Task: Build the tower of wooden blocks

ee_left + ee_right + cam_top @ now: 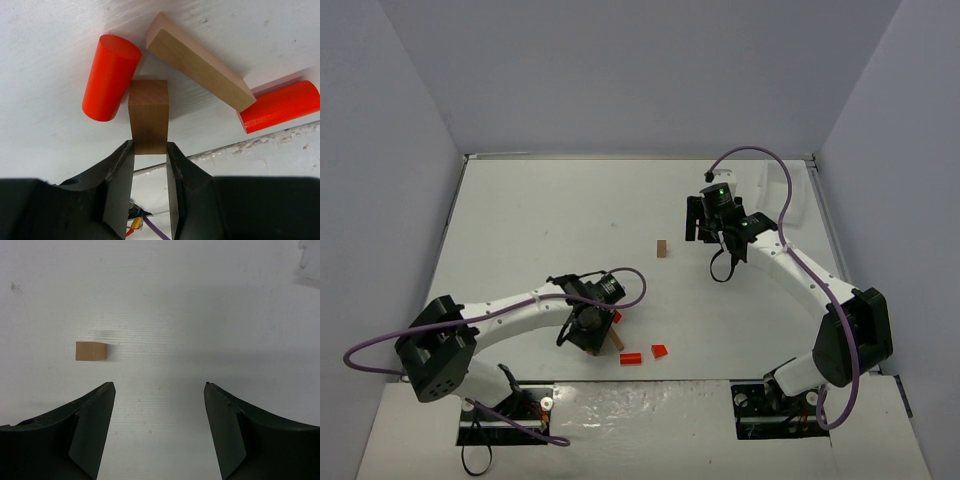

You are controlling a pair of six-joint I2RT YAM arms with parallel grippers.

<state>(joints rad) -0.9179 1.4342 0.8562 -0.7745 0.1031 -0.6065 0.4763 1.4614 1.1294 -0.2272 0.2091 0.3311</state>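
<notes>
My left gripper [150, 145] is shut on a small tan block [148, 115] and holds it by its near end; in the top view the gripper [592, 326] is low at the table's near middle. Around the block lie a red-orange cylinder [111, 77] on the left, a long tan plank [200, 67] beyond, and a second red-orange cylinder [280, 106] on the right. Two red-orange pieces [630, 357] [660, 350] lie just right of this gripper. My right gripper [159, 386] is open and empty above bare table. A small tan block [91, 351] lies ahead and left of it, also seen from above [661, 248].
A white tray [798, 200] stands at the back right by the wall; its corner shows in the right wrist view [310, 260]. The table's near edge with a rough white strip [260, 142] runs close in front of the left cluster.
</notes>
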